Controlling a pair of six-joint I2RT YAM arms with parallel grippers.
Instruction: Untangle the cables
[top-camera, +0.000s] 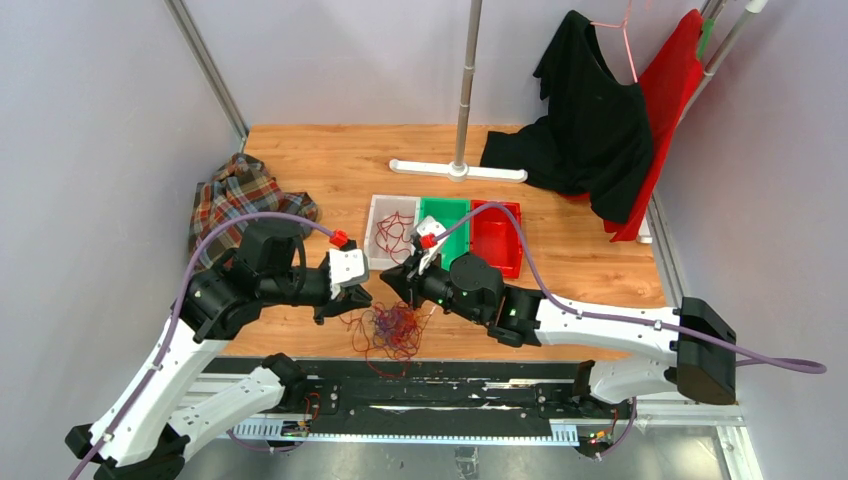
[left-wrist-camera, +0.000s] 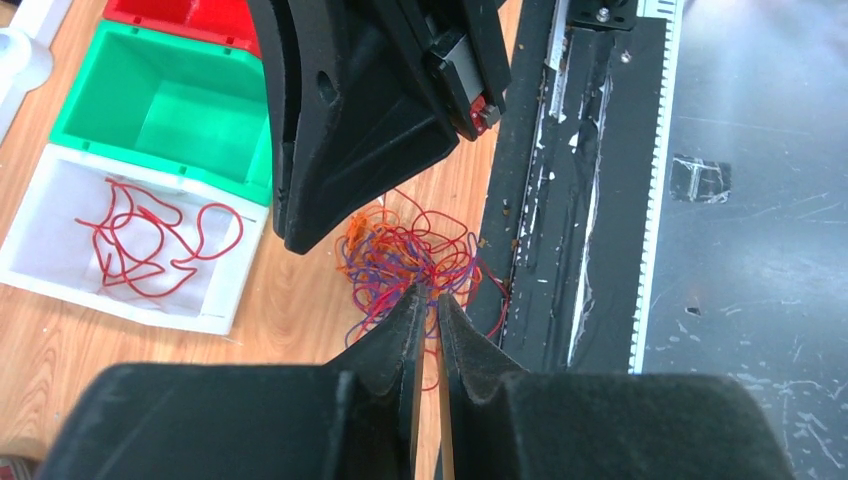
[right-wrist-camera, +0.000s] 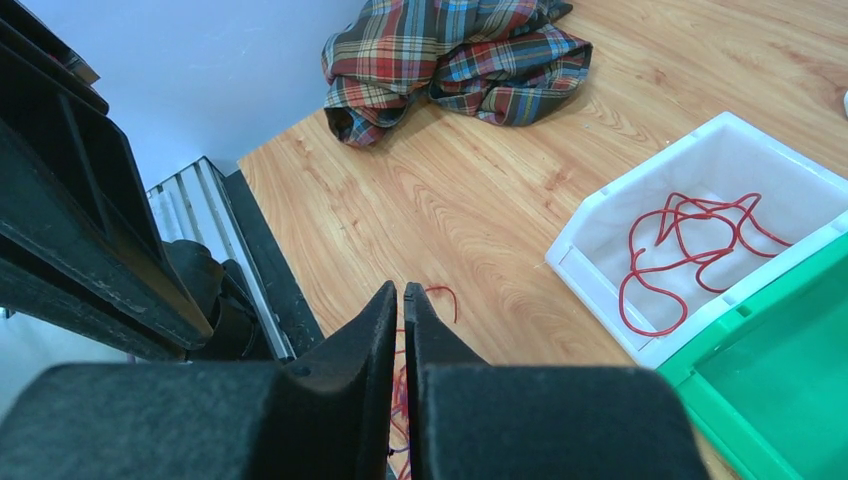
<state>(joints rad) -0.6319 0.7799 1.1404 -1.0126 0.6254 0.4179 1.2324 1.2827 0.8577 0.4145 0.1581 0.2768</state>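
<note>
The cables (top-camera: 390, 328) lie as a tangled clump of red, orange and purple wires at the table's near edge, also seen in the left wrist view (left-wrist-camera: 410, 255). My left gripper (top-camera: 347, 300) sits above the clump's left side. Its jaws (left-wrist-camera: 427, 297) are nearly together with the strands well below their tips. My right gripper (top-camera: 400, 282) is over the clump's upper right. Its jaws (right-wrist-camera: 401, 288) are pressed together on nothing, with a red cable (right-wrist-camera: 447, 297) curling on the table below. More wires show below between the fingers.
A white bin (top-camera: 372, 232) holding loose red cables (top-camera: 395, 235) stands behind the clump, with a green bin (top-camera: 445, 205) and a red bin (top-camera: 497, 240) beside it. A plaid shirt (top-camera: 240, 195) lies far left. A pole stand (top-camera: 458, 170) and black garment (top-camera: 590, 120) are behind. A black rail (top-camera: 420, 370) borders the near edge.
</note>
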